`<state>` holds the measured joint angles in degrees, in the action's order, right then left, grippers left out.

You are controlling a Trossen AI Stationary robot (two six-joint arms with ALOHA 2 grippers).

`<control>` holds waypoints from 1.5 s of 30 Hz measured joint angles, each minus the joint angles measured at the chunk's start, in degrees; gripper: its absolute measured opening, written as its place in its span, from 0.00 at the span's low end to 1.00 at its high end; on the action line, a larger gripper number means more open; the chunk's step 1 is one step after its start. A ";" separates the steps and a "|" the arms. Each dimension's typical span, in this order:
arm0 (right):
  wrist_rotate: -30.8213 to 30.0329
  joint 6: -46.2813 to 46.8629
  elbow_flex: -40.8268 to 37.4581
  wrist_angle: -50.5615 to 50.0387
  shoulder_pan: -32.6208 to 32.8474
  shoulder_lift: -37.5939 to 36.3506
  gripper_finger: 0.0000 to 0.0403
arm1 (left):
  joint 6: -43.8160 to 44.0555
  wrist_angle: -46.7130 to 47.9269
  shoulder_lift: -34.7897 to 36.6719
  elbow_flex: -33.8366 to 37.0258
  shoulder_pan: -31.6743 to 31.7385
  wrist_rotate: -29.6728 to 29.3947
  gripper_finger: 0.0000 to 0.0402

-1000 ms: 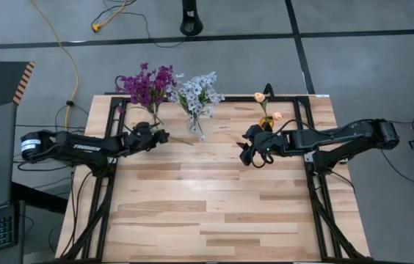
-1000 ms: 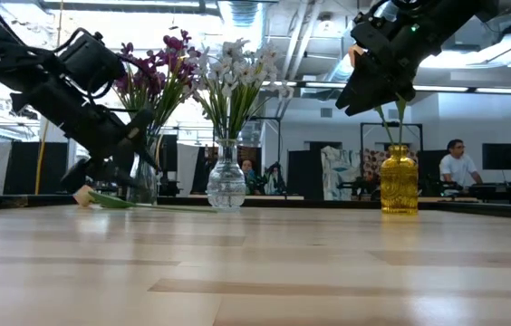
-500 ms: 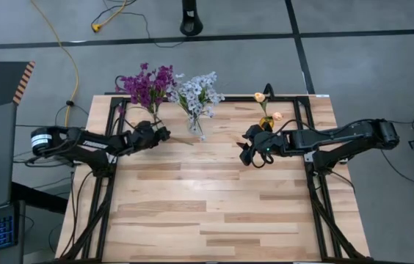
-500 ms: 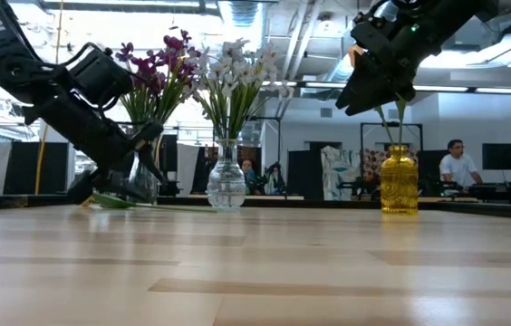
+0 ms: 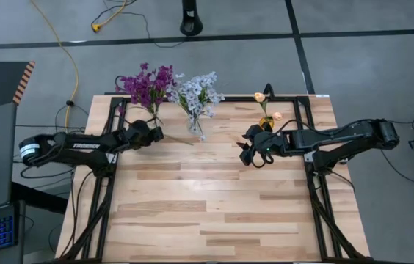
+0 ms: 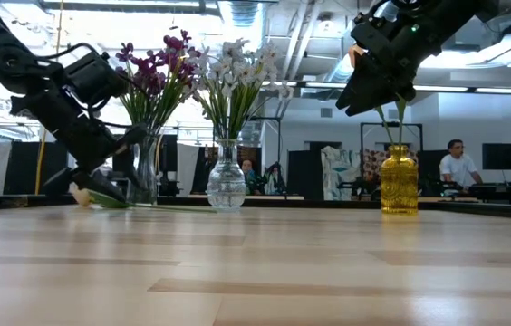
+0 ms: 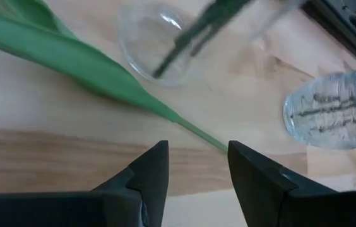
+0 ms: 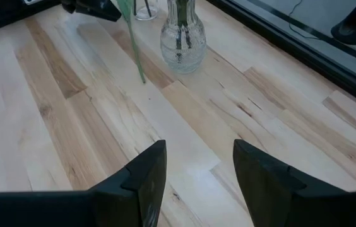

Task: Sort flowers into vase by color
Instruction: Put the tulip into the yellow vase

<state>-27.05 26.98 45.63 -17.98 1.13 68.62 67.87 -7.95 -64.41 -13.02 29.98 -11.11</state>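
Observation:
One peach-budded flower lies flat on the table: its bud [image 6: 80, 194], green leaf [image 7: 83, 63] and thin stem [image 5: 179, 140]. My left gripper [image 7: 194, 148] is open and low over it, the stem just ahead of its fingertips, next to the clear vase of purple flowers [image 5: 148, 88]. A second clear vase [image 6: 226, 186] holds pale blue-white flowers. A yellow vase [image 6: 399, 178] holds peach buds [image 5: 260, 97]. My right gripper [image 5: 245, 154] hangs open above the table beside the yellow vase, with nothing between its fingers.
The three vases stand in a row along the table's far edge. The black frame rail [image 5: 214, 94] runs behind them. The wide wooden top [image 5: 214, 205] toward the near edge carries nothing. A person [image 6: 457, 163] sits in the room beyond.
My left gripper has drawn back a little toward the table's left edge and sunk toward the lying flower. The flower has stayed where it was.

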 joint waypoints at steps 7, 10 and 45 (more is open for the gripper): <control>0.00 0.00 0.00 -0.04 -0.01 0.00 0.52 | -1.23 8.01 6.33 0.00 3.69 -0.04 0.35; 0.00 0.00 0.00 -0.04 -0.02 0.00 0.52 | -0.99 12.51 8.67 0.00 5.27 -0.24 0.34; 0.00 0.02 0.00 0.00 -0.01 0.00 0.52 | 8.88 6.97 1.09 0.04 14.81 -6.20 0.34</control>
<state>-27.05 27.00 45.63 -17.98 1.11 68.62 76.75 -0.98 -63.32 -12.97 44.80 -17.31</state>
